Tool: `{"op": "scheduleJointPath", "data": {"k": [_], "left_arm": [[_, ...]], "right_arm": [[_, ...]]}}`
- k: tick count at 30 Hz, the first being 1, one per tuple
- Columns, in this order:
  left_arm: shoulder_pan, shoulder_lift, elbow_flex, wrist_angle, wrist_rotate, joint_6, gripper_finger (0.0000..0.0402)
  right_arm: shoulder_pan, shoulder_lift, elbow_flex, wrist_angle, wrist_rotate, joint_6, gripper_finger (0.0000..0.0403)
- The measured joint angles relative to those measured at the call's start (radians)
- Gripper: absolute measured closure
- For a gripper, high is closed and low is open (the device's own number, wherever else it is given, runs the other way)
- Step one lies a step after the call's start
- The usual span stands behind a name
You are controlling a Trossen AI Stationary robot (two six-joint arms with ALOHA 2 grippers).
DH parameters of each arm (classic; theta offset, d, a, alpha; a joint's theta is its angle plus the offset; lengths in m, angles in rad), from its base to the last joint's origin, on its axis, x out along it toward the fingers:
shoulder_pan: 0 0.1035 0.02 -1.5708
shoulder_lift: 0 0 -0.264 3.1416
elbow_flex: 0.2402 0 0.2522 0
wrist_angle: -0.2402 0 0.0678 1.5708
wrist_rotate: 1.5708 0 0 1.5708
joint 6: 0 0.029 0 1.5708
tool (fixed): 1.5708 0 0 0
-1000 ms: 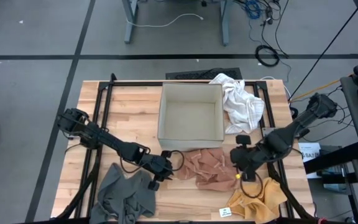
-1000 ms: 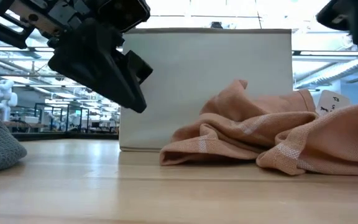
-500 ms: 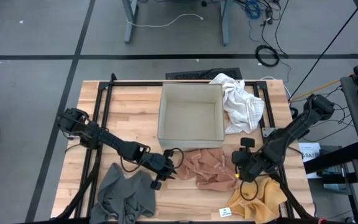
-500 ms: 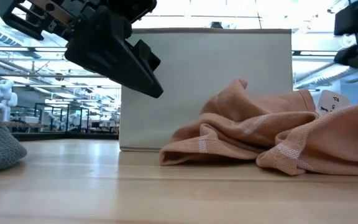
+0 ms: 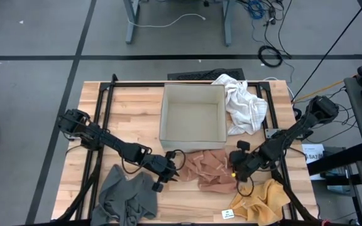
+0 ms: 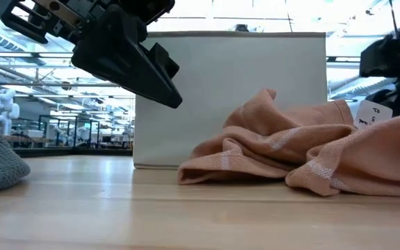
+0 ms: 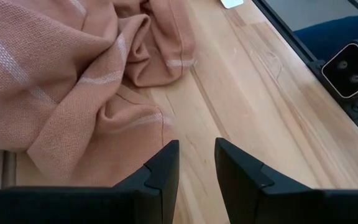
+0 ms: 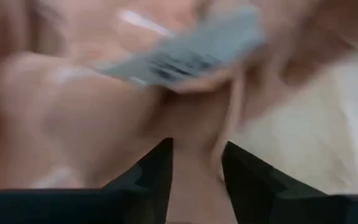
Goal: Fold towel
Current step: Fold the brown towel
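A salmon towel (image 5: 210,168) lies crumpled on the wooden table in front of the box, also seen in the low view (image 6: 290,149). My left gripper (image 7: 195,149) stands open just off the towel's left edge, above bare wood, with nothing between its fingers; the high view shows it at the towel's left (image 5: 171,169). My right gripper (image 8: 195,149) is open and close over the towel's right edge (image 5: 236,169), near a white tag (image 8: 179,53), with a ridge of cloth showing in the gap between its fingers. My right gripper comes at the towel's right edge (image 8: 194,127) slanting down from the table's right side. The wrist view is blurred, and I cannot tell whether the fingers touch the cloth. The towel lies slack on the table.
A beige open box (image 5: 192,113) stands behind the towel. A white cloth (image 5: 244,103) lies beside the box at the right, a grey cloth (image 5: 127,198) at the near left, a yellow cloth (image 5: 263,201) at the near right. Dark rails run along both table sides.
My right gripper has come down from well above the table onto the towel's right edge and shifted slightly toward the table's left. The towel has kept its shape and place.
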Motion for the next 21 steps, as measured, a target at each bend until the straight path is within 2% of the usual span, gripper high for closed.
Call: {"op": "scheduleJointPath", "data": {"k": [5,6,13,21], "left_arm": [[0.0,0.0,0.0,0.007,-0.001,0.0,0.0294],[0.0,0.0,0.0,0.012,-0.005,0.001,0.0294],[0.0,0.0,0.0,0.127,-0.008,0.012,0.0294],[0.0,0.0,0.0,0.297,-0.026,0.17,0.0294]], "right_arm": [[0.017,-0.002,0.034,-0.028,-0.011,-0.029,0.0384],[0.018,-0.002,0.044,-0.042,-0.021,-0.036,0.0393],[0.028,-0.002,0.203,-0.247,-0.027,-0.055,0.04],[0.068,-0.003,0.506,-0.541,-0.008,-0.103,0.0402]]}}
